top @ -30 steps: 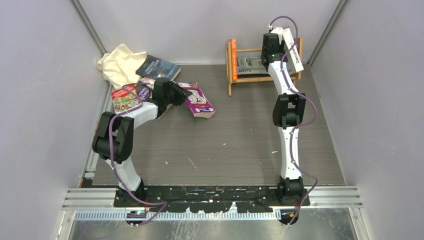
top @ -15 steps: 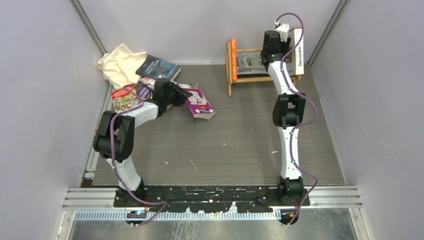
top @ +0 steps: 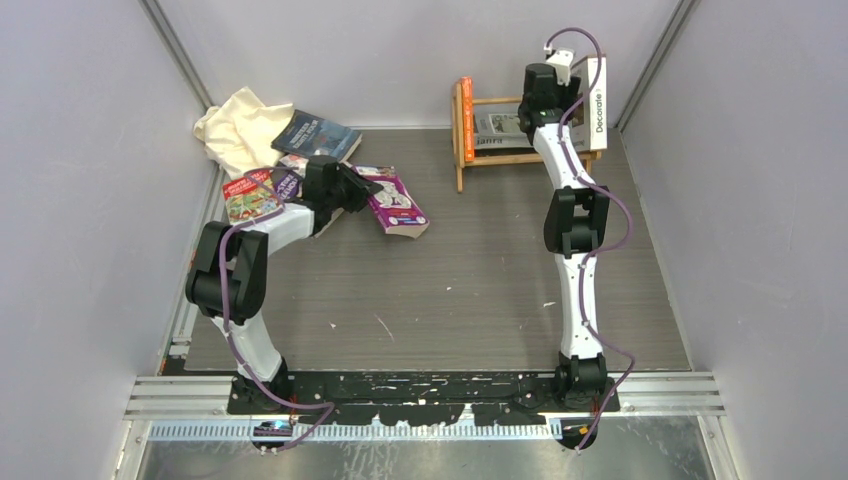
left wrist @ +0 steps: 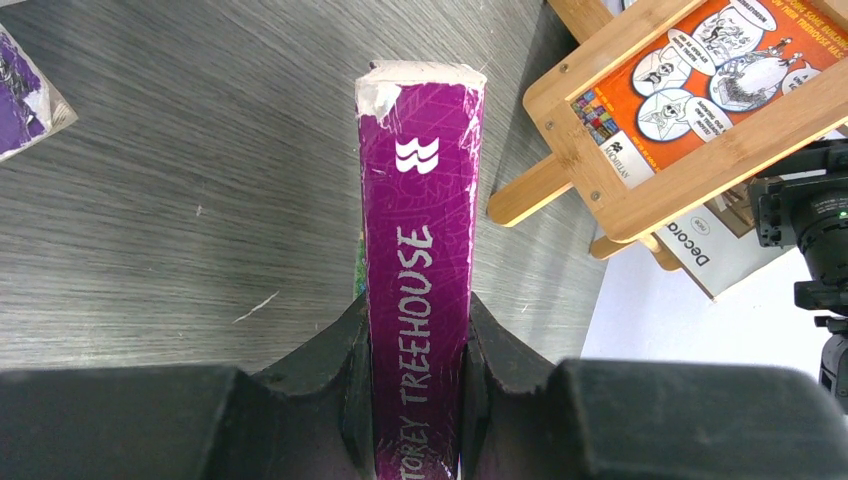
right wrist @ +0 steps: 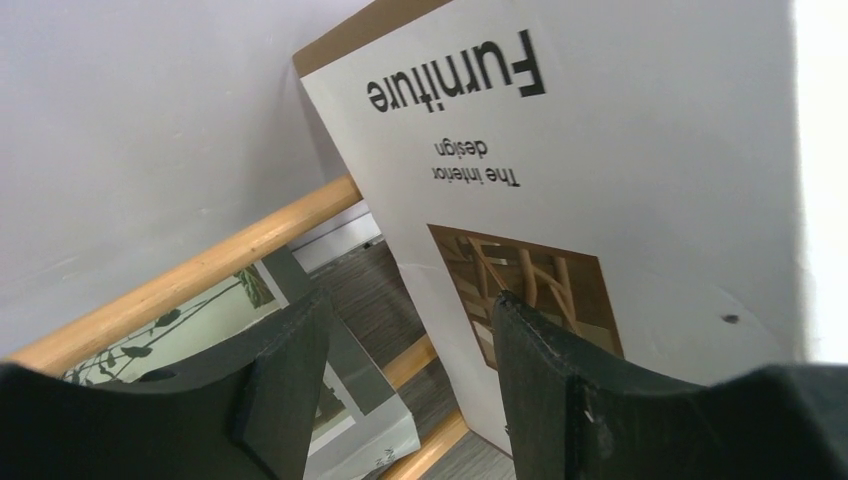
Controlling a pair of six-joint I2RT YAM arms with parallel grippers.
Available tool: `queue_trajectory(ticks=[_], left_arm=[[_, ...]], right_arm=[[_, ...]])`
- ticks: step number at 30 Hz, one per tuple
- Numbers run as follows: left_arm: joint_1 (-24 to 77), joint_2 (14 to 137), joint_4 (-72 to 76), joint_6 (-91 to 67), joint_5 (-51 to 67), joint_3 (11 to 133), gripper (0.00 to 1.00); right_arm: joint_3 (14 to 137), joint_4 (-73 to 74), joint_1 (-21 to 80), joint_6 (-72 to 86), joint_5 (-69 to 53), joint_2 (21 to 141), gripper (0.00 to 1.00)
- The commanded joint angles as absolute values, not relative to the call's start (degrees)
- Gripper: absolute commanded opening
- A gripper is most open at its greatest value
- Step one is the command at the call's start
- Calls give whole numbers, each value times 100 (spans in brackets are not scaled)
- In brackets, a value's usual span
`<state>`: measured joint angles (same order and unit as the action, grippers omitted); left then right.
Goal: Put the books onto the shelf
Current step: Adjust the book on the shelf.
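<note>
My left gripper is shut on the spine of a purple book held up above the left of the floor. Behind it lie a dark blue book, a red-green book and a small purple one. The wooden shelf stands at the back right. It holds an upright orange book, a white-grey magazine lying flat, and the white "Decorate" book upright at its right end. My right gripper stands open just left of that white book, with nothing between its fingers.
A cream cloth is bunched in the back left corner. Grey walls close in the back and both sides. In the left wrist view, the shelf's frame end stands ahead to the right, with the right arm beyond it.
The white "Decorate" book went from leaning in my right gripper to standing upright in the shelf. The right jaws opened and rose slightly. The left arm has not moved.
</note>
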<state>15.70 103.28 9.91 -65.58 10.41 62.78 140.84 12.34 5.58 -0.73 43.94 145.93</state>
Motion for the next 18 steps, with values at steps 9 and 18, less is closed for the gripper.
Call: queue_trajectory(ticks=[9,18], left_arm=[[1392,10096,1818,-6593,1407,6434,0],[1303,9848,1802,-6530,1512,6315,0]], right_arm=[[13903,1582,1015,308,4008,14001,66],[13501,1865,1230,273,3831,13679,68]])
